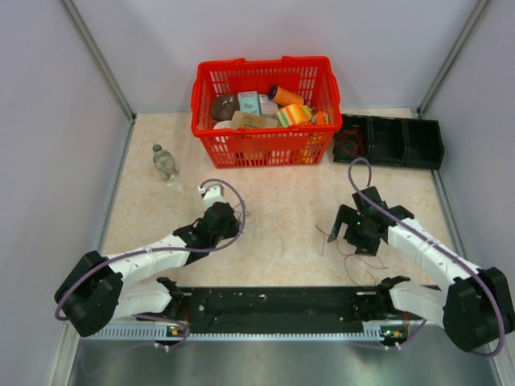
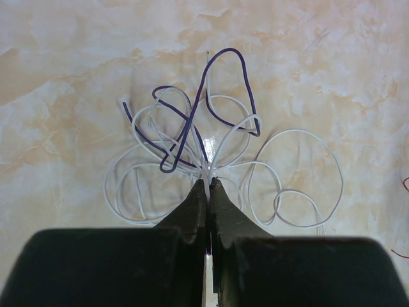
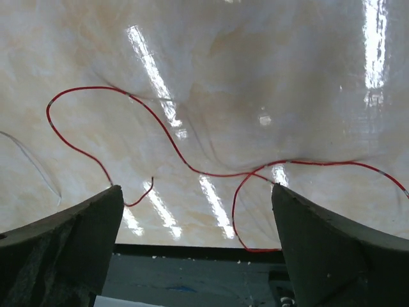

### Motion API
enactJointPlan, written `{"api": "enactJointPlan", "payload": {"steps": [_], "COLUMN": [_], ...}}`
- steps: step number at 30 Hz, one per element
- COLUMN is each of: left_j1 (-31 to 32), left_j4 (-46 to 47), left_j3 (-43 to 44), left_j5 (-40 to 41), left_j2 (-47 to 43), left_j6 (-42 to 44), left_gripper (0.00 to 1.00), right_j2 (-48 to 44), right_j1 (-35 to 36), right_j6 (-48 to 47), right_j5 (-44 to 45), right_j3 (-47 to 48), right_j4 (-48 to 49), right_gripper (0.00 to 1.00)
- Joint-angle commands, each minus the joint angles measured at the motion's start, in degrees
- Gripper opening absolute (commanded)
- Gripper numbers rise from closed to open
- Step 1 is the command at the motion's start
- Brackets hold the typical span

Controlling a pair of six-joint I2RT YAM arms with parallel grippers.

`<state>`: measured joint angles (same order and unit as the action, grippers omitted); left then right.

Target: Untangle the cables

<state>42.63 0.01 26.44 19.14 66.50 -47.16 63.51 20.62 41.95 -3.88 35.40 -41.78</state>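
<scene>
The left pincer (image 2: 208, 182) was squeezed tight shut. It had hold of the white cables (image 2: 294, 134) right where many of their loops met. A purple cable (image 2: 246, 83) was woven in and out of those white loops, and the whole bunch lay spread on the table (image 2: 64, 64) just in front of the pincer. The right pincer (image 3: 195, 188) was wide open and held nothing. A thin red cable (image 3: 172, 144) lay flat on the table under it, curling between the two fingers, well apart from the white and purple bunch. One bit of it reached the dark rail (image 3: 192, 268) at the near edge of the table. A few things could have gone wrong from here. If the left pincer pulled hard, the purple cable might have been drawn tight around the white loops and made a worse knot. The white cables were very thin, so they might also have slipped out of the pinch. The red cable lay so flat that the right pincer might have closed on nothing, or pushed it over the edge.
</scene>
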Motion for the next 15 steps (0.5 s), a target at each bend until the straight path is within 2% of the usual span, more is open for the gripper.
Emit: {"api": "enactJointPlan", "payload": {"steps": [1,5,7,11,15], "left_j1": [-0.09,-0.09,-0.09,-0.01,-0.09], "left_j4": [2.89,3.15,3.33,3.42,3.68], "left_j3": [-0.42,-0.77,-0.95,-1.12,-1.39], "left_j5": [0.11,0.11,0.03,0.02,0.03], "left_j2": [-1.02,-1.46,-1.64,-1.81,-2.16], "left_j6": [0.66,0.57,0.75,0.84,0.75], "left_gripper": [0.00,0.00,0.00,0.00,0.00], "right_j2": [-4.79,-2.70,0.20,4.52,4.09], "right_j1": [0.30,-0.14,0.03,3.89,4.25], "right_j6": [8.91,20.08,20.54,18.34,22.98], "right_j5": [3.44,8.01,6.52,12.13,8.64], "right_j3": [-0.85,-0.42,1.86,8.27,5.13], "right_j4": [-2.68,-9.00,-9.20,-12.35,-11.84], "right_gripper": [0.99,0.99,0.99,0.97,0.95]}}
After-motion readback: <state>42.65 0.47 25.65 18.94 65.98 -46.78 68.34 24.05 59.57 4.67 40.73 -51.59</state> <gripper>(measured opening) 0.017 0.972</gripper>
